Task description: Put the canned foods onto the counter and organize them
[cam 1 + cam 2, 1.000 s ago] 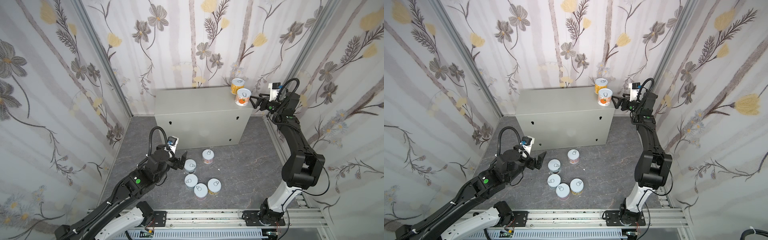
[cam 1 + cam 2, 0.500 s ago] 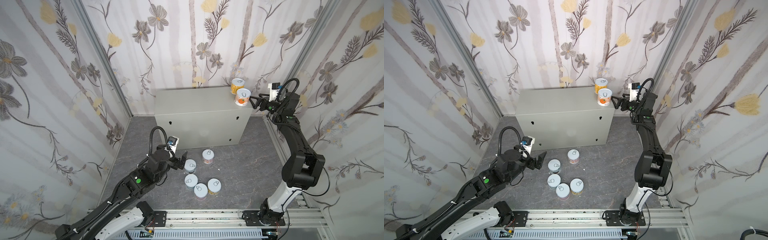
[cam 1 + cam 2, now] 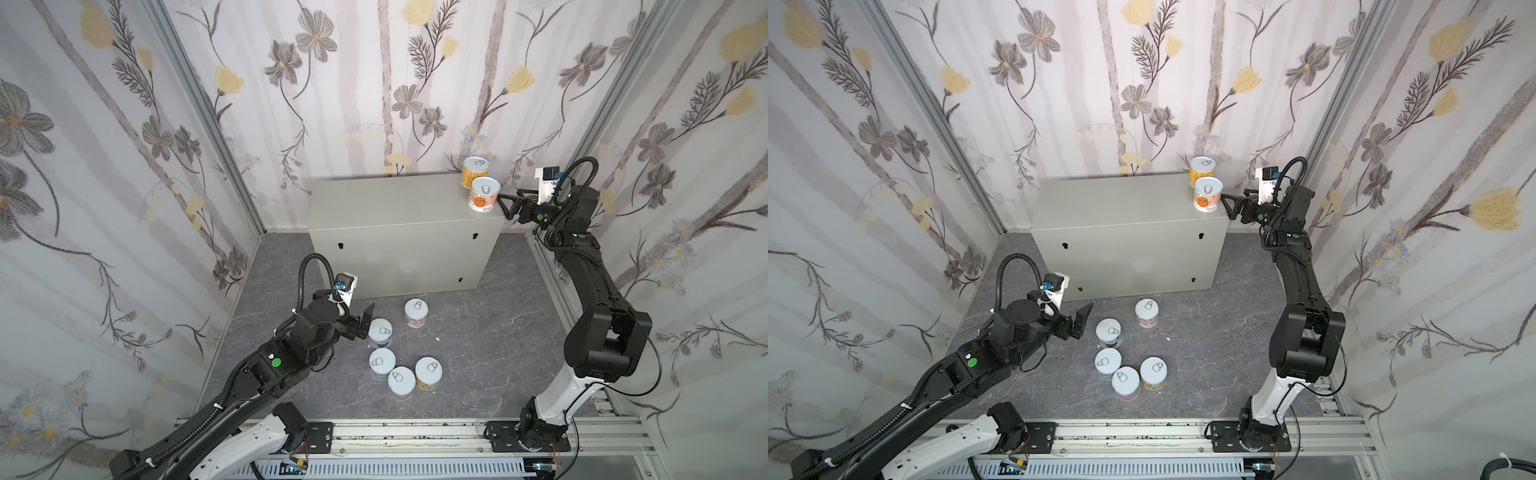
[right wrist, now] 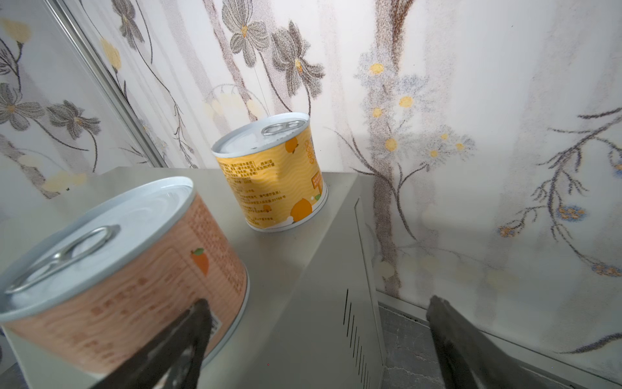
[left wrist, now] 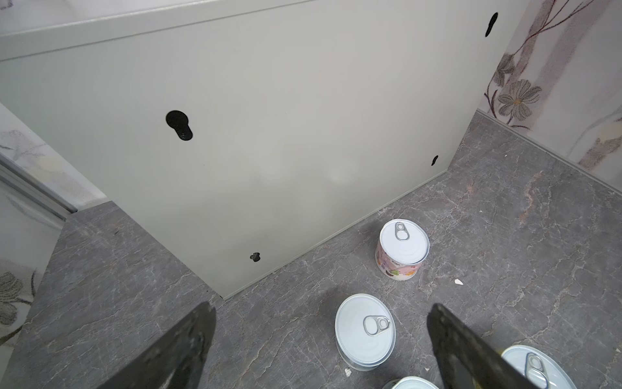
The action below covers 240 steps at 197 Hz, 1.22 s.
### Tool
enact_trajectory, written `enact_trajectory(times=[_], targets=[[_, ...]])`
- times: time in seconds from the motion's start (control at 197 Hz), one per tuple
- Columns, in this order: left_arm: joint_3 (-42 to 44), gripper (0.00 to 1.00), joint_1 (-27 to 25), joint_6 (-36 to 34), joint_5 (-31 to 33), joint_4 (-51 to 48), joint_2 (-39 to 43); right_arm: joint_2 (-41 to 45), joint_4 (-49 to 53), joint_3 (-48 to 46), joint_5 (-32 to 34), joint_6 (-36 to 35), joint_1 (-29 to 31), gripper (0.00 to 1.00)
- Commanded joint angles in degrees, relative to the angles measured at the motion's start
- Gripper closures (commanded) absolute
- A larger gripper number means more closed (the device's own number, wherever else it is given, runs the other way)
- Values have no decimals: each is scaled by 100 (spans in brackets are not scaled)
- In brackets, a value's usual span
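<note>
Closest to the rail [image 3: 415,432], three tins stood in a tight bunch on the dark floor [image 3: 498,332]: the front tin [image 3: 401,381], the yellow-sided tin [image 3: 428,370] and the left tin [image 3: 382,361]. All were upright with their lids up.

A little further back stood the fourth tin [image 3: 380,331]. The left gripper [image 3: 365,323] hung just beside it. Its jaws were wide apart and held nothing.

Behind that stood the pink tin [image 3: 416,309], alone, near the foot of the counter [image 3: 395,208]. The counter was a big pale box against the flowery wall [image 3: 374,83].

On its top, at the right end, two more tins stood upright. The orange tin [image 3: 482,199] was near the front corner. The yellow tin [image 3: 475,170] was just behind it, by the wall.

The right gripper [image 3: 505,205] was up beside the orange tin. Its jaws were wide apart too, and empty. One finger was very close to the orange tin, but I could not tell if it touched.
</note>
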State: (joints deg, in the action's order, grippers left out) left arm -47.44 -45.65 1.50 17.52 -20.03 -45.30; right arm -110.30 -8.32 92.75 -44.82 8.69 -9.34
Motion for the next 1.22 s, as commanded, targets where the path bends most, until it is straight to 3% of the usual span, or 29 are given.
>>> enact_trajectory(times=[0.0,0.7,0.984,1.212], targets=[[8,0,-2,-11,62,100,21,54,-99,-20,-37,-95,12,0],[10,0,3,-35,30,56,56,323,268,-3,372,-166,-92,0],[-84,0,12,32,48,-94,-8,1344,723,-871,1243,-31,-85,0],[-311,0,-31,443,176,-470,-390,2848,1217,-2329,2062,117,113,0]])
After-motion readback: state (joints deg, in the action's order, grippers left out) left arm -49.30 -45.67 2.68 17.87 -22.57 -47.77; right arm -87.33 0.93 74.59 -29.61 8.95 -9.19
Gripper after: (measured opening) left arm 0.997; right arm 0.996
